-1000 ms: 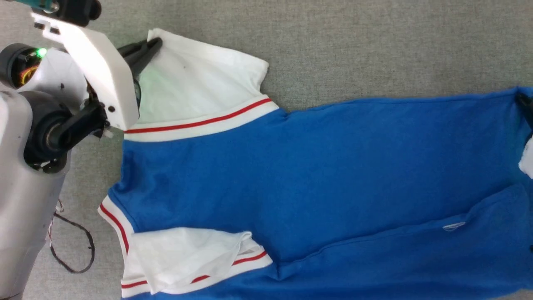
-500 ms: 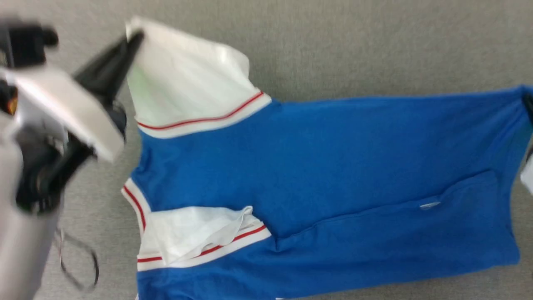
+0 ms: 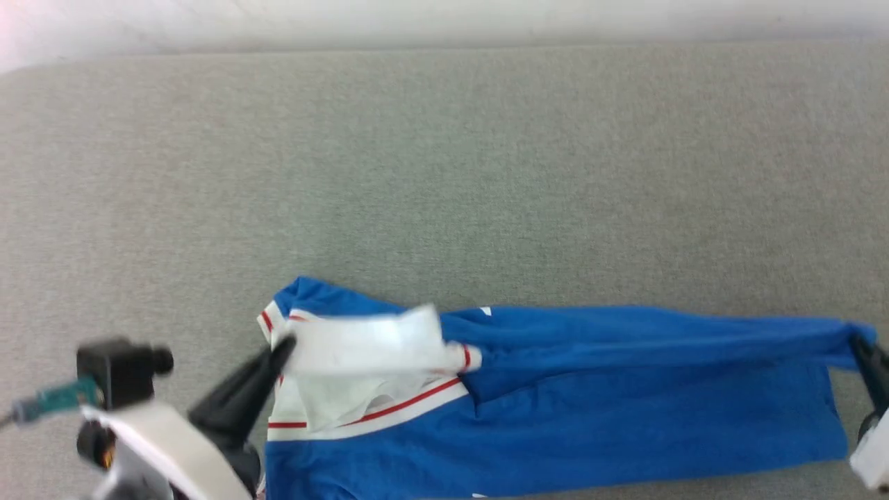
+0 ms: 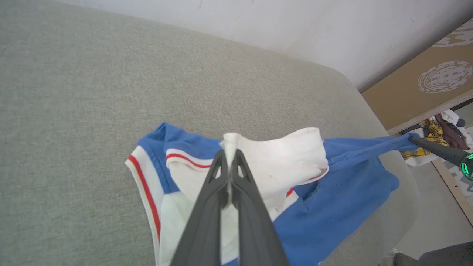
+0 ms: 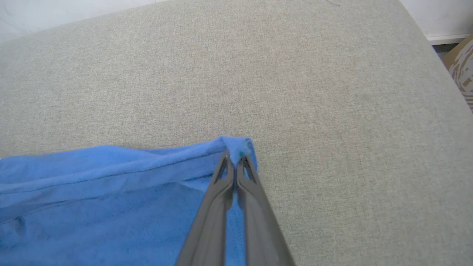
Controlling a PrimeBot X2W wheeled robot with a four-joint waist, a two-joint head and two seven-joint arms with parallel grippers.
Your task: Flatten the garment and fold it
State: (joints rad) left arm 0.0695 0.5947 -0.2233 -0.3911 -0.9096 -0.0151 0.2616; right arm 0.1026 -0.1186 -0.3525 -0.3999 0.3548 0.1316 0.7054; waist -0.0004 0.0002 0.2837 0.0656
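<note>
The garment (image 3: 625,417), a royal-blue T-shirt with white sleeves and red-striped trim, lies doubled lengthwise near the front of the grey surface. My left gripper (image 3: 285,345) is shut on the edge of a white sleeve (image 3: 361,340), holding it raised over the other sleeve. The left wrist view shows the same pinch, left gripper (image 4: 231,152) on the sleeve (image 4: 281,155). My right gripper (image 3: 860,342) is shut on the blue hem corner at the far right. The right wrist view has the right gripper (image 5: 235,156) biting that corner of the garment (image 5: 92,192).
The grey fabric surface (image 3: 444,173) stretches wide beyond the garment to a pale wall (image 3: 444,21). In the left wrist view its rounded edge (image 4: 402,177) drops off at the right, with a brown board (image 4: 425,85) and a heap of clothes (image 4: 439,127) on the floor beyond.
Both grippers have drawn the shirt's far edge over towards the near edge, so the held sleeve now lies above the other sleeve. The head view has also tilted up.
</note>
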